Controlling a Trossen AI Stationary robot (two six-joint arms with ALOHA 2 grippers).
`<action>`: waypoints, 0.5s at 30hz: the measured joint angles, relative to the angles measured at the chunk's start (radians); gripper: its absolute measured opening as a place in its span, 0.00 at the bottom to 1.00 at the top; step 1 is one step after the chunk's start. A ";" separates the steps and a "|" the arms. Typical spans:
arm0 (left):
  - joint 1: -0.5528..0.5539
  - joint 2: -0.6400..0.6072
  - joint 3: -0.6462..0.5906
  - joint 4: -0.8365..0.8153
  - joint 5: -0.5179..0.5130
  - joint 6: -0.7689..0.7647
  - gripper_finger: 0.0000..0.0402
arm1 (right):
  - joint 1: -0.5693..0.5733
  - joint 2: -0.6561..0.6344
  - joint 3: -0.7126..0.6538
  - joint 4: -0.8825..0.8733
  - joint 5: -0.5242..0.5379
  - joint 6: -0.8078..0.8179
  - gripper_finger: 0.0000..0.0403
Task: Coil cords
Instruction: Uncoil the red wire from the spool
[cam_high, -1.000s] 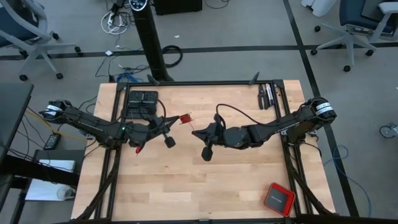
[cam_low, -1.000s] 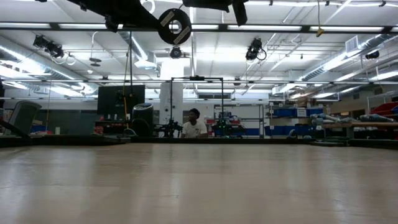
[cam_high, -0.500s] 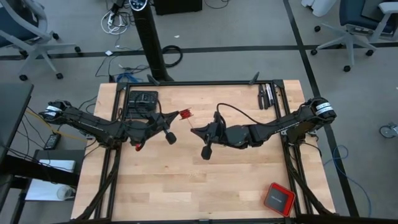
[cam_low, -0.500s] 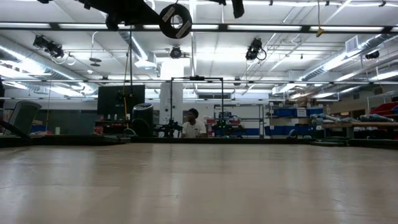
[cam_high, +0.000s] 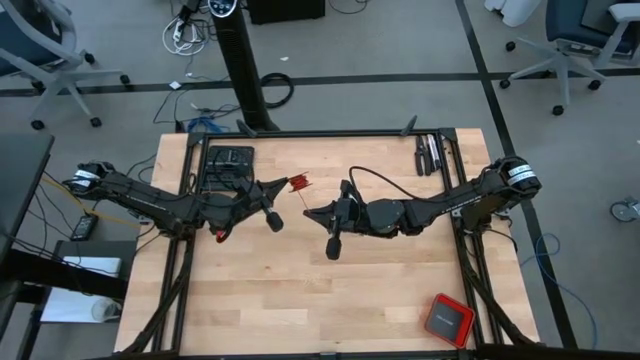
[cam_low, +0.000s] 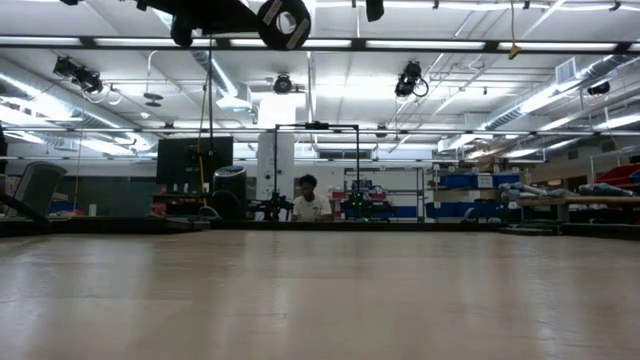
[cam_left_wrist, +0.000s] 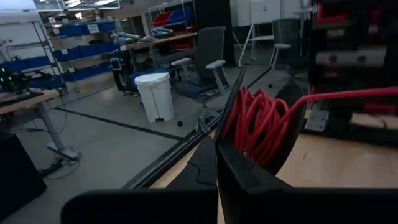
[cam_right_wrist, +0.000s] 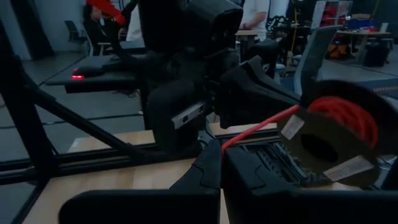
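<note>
Red cord (cam_high: 299, 183) sits mid-air above the bench (cam_high: 300, 300), far half, between the two arms, wound as a small tight bundle. In the left wrist view the bundle (cam_left_wrist: 255, 121) is a stack of thin red loops on a black spool held in the left gripper (cam_high: 286, 185) jaws, with one straight strand leaving it sideways. The right wrist view shows that strand (cam_right_wrist: 261, 129) running taut from the bundle down into the right gripper (cam_high: 312, 211), whose jaws are pressed together on it.

Handling judgement: very light, thin, soft but springy; loops likely to fan out or slip off if the strand goes slack. The smooth jacket looks slippery, so a grip on the spool is safer than on the loops. The free strand is best taken close to the bundle, keeping slight tension so new turns lie tight. Too much pull could drag the spool out of the left jaws.

Red square box (cam_high: 448, 319) lies at the near right corner of the bench, well apart. A seated person (cam_low: 309, 199) is in the room beyond.
</note>
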 joint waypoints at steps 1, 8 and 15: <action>0.001 0.000 0.000 0.017 0.009 -0.009 0.00 | -0.005 0.000 0.000 0.003 -0.013 0.006 0.00; 0.001 0.000 0.000 0.056 0.047 -0.033 0.00 | -0.027 0.015 0.003 0.053 -0.076 0.005 0.00; 0.003 -0.001 0.000 0.146 0.042 0.021 0.00 | -0.048 0.139 0.100 -0.024 -0.082 -0.018 0.00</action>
